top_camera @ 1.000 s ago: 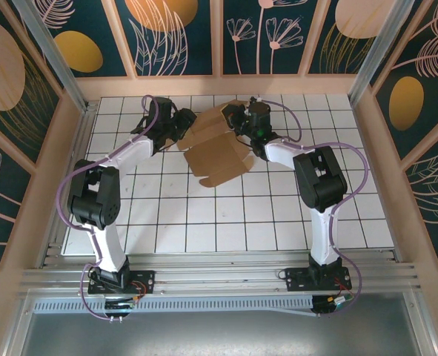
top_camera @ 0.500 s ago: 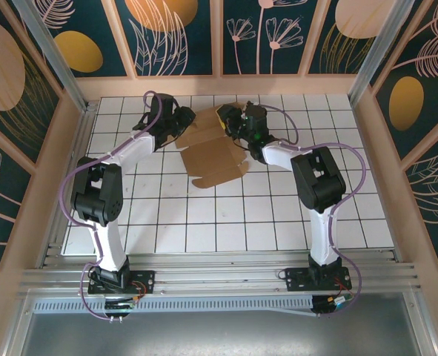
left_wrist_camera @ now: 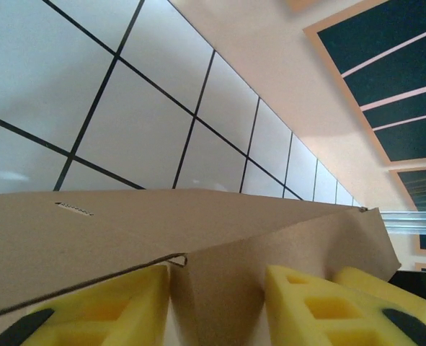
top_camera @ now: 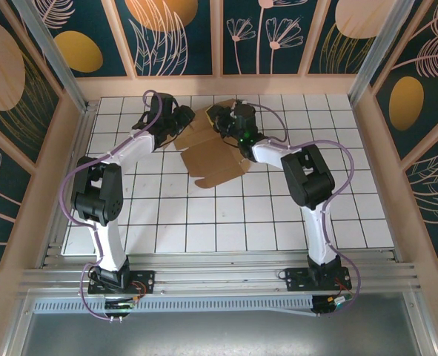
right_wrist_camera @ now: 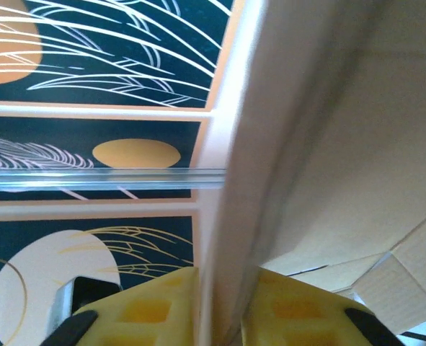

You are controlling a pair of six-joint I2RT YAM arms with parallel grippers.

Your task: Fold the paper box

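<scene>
Your right pincer point(top_camera: 220, 119) has slid leftward along the far edge of the paper box point(top_camera: 215, 159) since a second ago. The box's far flaps are still raised. Your left pincer point(top_camera: 183, 119) has barely shifted.

From your left, that pincer sits at the box's far-left corner. In its wrist view its yellow fingers point(left_wrist_camera: 119, 303) stand either side of a folded cardboard flap and are partly open, above the white tiled surface point(left_wrist_camera: 126, 108). The brown box lies partly open at the far middle of the surface, between the two pincers. On your right, the right pincer is slightly open around a thin cardboard edge that runs up between its yellow fingers point(right_wrist_camera: 299, 310).
</scene>
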